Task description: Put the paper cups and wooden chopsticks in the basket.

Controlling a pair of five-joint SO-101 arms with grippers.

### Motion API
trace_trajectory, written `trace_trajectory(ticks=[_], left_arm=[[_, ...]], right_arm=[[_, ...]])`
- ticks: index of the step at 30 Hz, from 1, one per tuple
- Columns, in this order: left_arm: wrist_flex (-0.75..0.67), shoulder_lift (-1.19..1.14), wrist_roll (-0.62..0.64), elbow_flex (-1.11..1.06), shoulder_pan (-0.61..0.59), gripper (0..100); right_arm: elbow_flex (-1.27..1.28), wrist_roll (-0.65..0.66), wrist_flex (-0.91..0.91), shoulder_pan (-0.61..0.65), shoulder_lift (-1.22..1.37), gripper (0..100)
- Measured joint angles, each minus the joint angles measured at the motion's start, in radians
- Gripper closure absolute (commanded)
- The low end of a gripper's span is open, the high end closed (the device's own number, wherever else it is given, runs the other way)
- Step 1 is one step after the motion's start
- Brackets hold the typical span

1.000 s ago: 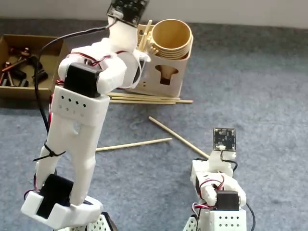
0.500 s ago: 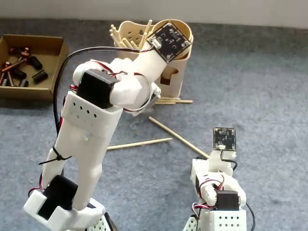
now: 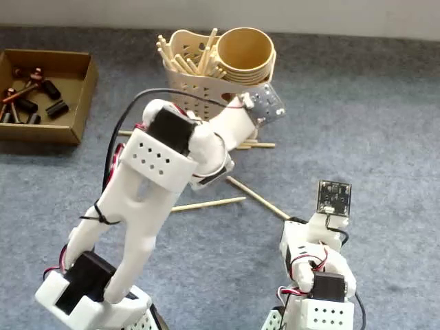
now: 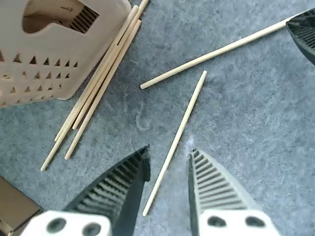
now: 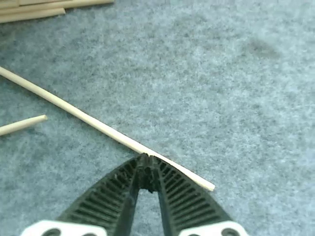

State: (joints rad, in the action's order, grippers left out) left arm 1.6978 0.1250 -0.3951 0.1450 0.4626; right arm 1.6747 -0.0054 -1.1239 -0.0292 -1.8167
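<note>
Right gripper (image 5: 146, 164) sat fully closed with nothing in it, tips at or just above the long chopstick (image 5: 98, 125) on the grey carpet (image 5: 236, 73); contact unclear. Left gripper (image 4: 168, 153) hung moderately open, jaws either side of a loose chopstick (image 4: 183, 129), gap well wider than the stick, not touching it. Sticks looked light, stiff, thin and smooth, so likely to roll or pivot; best pinched near the middle, across the length. Farther on, a bundle of chopsticks (image 4: 93, 96) lay against the foot of the basket (image 4: 44, 69), which held stacked paper cups (image 3: 246, 48) and more sticks
</note>
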Motion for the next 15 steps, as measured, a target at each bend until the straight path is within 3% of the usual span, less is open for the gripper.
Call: trace_trajectory(ticks=[15], left_arm=[[-0.420, -0.003, -0.012, -0.508, 0.038, 87]], right_arm=[[0.000, 0.000, 0.000, -0.003, 0.000, 99.3]])
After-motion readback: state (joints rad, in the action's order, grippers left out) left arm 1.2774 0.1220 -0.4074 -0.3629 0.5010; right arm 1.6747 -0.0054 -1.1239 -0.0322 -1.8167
